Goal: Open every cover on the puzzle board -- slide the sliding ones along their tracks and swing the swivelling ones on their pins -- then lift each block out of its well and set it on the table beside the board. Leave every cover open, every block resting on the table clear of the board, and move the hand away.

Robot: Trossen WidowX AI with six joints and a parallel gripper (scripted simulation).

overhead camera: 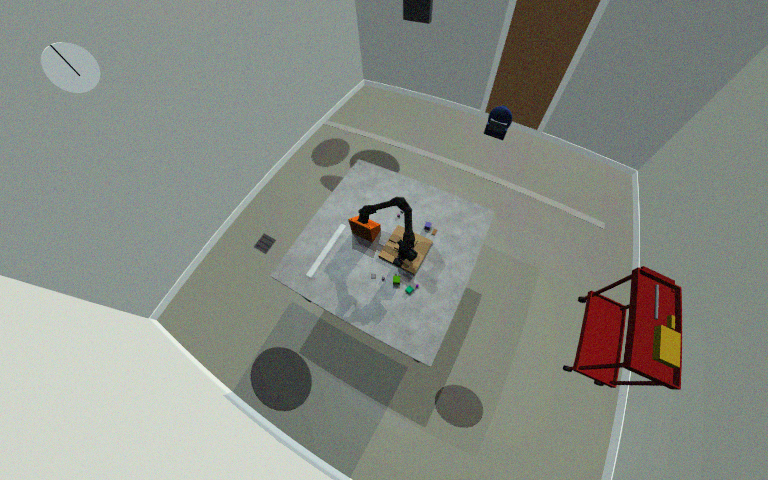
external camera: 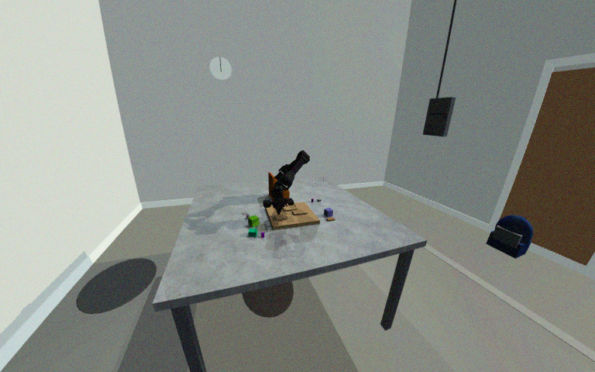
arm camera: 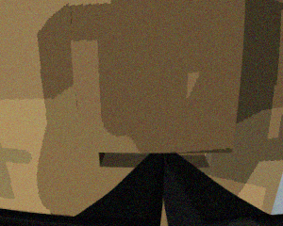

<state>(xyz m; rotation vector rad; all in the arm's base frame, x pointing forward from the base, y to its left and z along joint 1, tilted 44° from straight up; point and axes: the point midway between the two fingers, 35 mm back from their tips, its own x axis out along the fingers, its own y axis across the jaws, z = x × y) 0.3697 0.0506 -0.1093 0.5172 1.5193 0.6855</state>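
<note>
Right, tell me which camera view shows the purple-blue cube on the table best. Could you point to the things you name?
The exterior view: the purple-blue cube (overhead camera: 427, 226) (external camera: 328, 212) stands right of the board (overhead camera: 423, 244) (external camera: 294, 224) there, its faces readable. The top view shows it smaller, beside the board; the wrist view does not show it.

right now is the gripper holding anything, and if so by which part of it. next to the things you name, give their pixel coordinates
Nothing is held: the gripper (overhead camera: 399, 261) (external camera: 278, 212) (arm camera: 162, 160) is shut with its fingertips together, over the puzzle board (overhead camera: 422, 243) (external camera: 295, 222) (arm camera: 14, 118).
</note>
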